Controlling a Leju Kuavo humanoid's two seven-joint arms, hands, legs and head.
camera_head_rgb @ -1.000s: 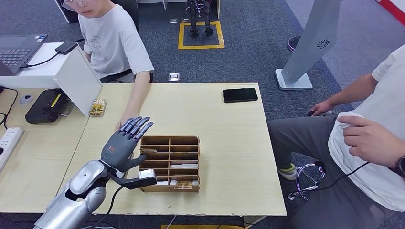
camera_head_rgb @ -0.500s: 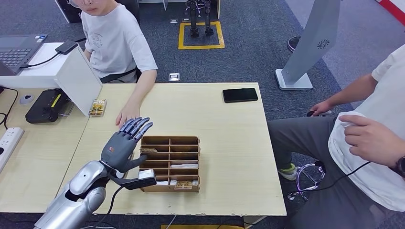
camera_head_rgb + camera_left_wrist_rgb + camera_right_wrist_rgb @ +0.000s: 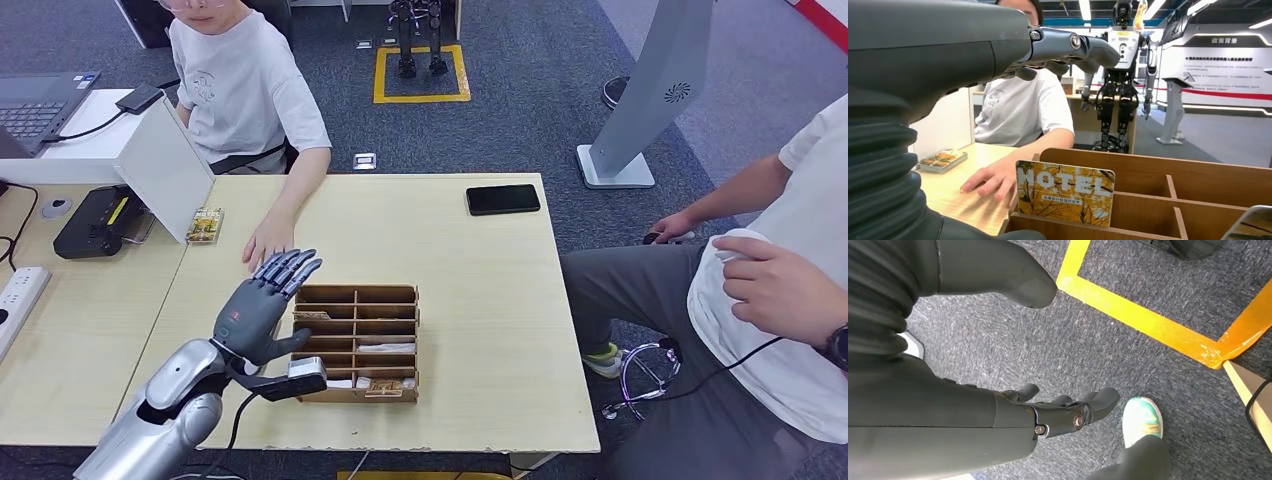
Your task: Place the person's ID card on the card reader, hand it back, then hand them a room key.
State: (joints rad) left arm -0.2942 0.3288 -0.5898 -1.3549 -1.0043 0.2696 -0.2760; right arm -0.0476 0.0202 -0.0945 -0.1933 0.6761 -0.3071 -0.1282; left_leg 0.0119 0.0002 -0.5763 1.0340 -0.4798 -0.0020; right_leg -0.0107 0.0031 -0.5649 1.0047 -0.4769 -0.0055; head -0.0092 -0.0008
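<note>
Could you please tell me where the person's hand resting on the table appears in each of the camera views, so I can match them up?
Head view: the person's hand lies flat on the table, just beyond the left hand.
Left wrist view: it rests on the tabletop beside the HOTEL card.
Right wrist view: floor, not the table.
Shared landmark: the wooden organizer, also.
</note>
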